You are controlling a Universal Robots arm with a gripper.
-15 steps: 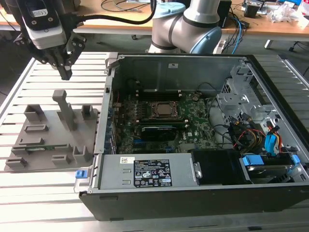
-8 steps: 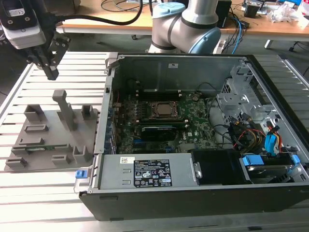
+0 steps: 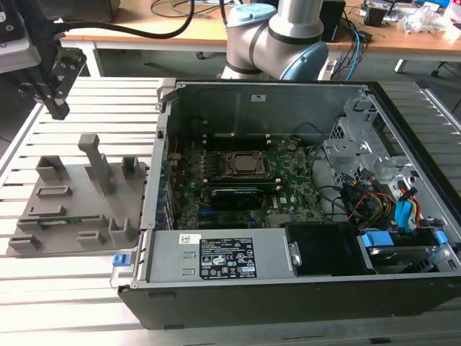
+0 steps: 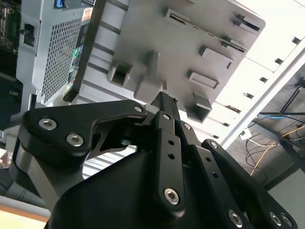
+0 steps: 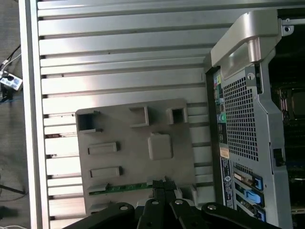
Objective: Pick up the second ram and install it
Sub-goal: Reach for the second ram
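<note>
The second ram is a thin green stick lying in a slot along one edge of the grey fixture. In the exterior view the second ram shows as a green strip low on the fixture. My black gripper hangs well above the fixture's far left corner. It is shut with nothing between its fingers. In the first wrist view the gripper sits over the stick's end without touching it. The second wrist view shows the gripper pointing at the fixture.
An open computer case stands on the exterior view's right of the fixture, with the green motherboard and CPU socket inside. A tall post rises from the fixture. The slatted metal table runs under everything.
</note>
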